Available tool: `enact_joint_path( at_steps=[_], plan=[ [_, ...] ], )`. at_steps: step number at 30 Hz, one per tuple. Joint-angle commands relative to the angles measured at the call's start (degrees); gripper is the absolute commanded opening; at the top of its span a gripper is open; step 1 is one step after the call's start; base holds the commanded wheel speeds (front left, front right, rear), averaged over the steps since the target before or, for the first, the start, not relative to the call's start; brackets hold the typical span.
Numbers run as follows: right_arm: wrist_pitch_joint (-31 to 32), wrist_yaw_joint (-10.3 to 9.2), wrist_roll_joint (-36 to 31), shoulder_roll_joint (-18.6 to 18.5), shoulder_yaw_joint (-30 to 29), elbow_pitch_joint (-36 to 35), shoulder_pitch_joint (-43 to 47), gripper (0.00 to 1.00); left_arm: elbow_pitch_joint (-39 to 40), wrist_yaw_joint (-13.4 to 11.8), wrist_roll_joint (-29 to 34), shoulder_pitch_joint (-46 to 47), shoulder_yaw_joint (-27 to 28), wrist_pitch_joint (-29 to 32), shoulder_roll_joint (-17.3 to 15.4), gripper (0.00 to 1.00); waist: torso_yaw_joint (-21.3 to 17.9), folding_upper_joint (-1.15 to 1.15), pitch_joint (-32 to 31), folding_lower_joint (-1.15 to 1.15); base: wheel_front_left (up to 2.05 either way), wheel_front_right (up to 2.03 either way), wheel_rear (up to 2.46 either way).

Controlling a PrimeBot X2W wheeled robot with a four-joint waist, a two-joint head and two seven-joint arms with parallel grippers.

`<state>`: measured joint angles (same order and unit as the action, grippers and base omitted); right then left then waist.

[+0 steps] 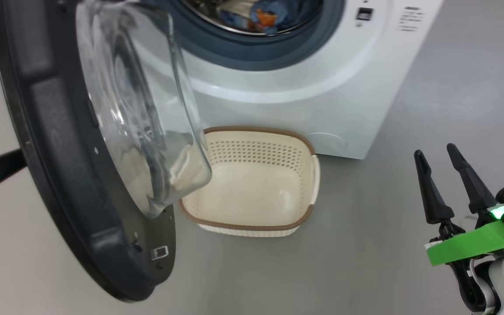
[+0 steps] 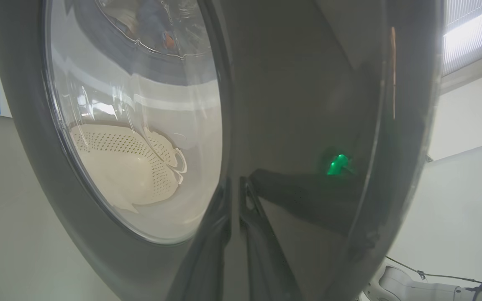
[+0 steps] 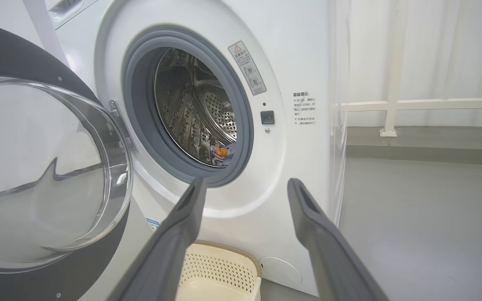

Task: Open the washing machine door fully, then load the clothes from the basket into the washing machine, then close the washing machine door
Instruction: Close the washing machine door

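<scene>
The door stands open, its outer face directly before the left claw, which is shut; the released right claw is well apart.

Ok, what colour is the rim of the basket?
Brown, around the cream-white basket; clearest in the head view.

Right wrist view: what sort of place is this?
Probably a laundry corner in a test room or lab, though I can't be sure. A white front-loading washing machine stands on a bare grey floor, with a cream basket before it and a white railing beyond.
</scene>
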<state>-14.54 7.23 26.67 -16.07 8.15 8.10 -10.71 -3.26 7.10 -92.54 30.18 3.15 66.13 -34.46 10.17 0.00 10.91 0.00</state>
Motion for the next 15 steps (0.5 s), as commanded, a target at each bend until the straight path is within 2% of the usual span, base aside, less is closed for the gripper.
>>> enact_joint_path(
  at_steps=[1, 15],
  plan=[
    [-0.5, 0.25, -0.3, -0.3, 0.4, -1.5, 0.6, 1.0, 2.3, 0.4, 0.7, 1.7, 2.0, 0.2, -2.2, 0.0, -2.9, 0.0, -1.5, 0.0, 0.0, 0.0, 0.0],
    [-0.5, 0.25, -0.4, 1.2, -1.4, -2.1, 2.9, 1.0, 1.4, 0.4, 4.1, 3.2, 0.9, -3.0, -0.1, 0.0, -11.2, 0.0, -3.6, 0.0, 0.0, 0.0, 0.0]
  ],
)
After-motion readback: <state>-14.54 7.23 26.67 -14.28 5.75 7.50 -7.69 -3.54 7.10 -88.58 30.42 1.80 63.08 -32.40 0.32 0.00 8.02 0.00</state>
